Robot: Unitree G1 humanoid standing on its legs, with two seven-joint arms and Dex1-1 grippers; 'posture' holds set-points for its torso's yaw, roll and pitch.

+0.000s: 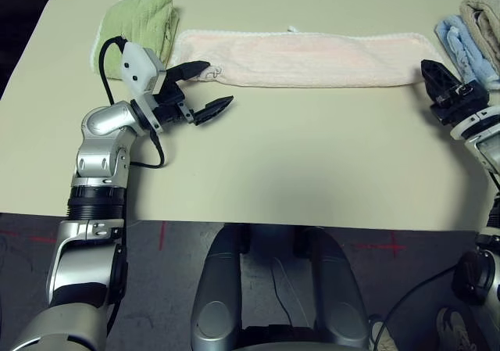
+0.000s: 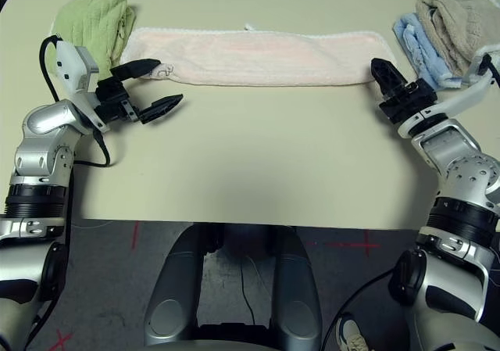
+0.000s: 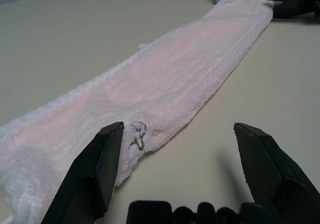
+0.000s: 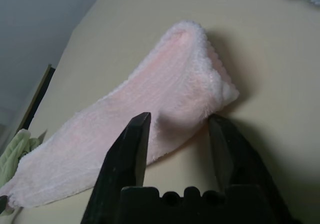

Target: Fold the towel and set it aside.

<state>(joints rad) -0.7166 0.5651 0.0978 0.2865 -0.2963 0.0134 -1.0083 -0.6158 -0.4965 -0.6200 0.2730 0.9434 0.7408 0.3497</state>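
Long pale pink terry cloth towel (image 1: 301,58), one lengthwise fold done, stretched flat between both grippers. Soft, light, limp; sags if lifted midway, so best pinched at near corners. Left gripper (image 1: 201,91) spread wide, printed corner just ahead of far finger. Right gripper (image 4: 177,139) half-closed around opposite corner, grip not yet certain.

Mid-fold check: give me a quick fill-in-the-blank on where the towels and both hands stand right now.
1. The pink towel lies stretched out in a long ____ across the table.
2. The left hand is ____ at the towel's printed end.
3. Beyond the left hand sits a folded ____ towel.
4. The right hand straddles the towel's ____ corner.

Missing: strip; open; green; near
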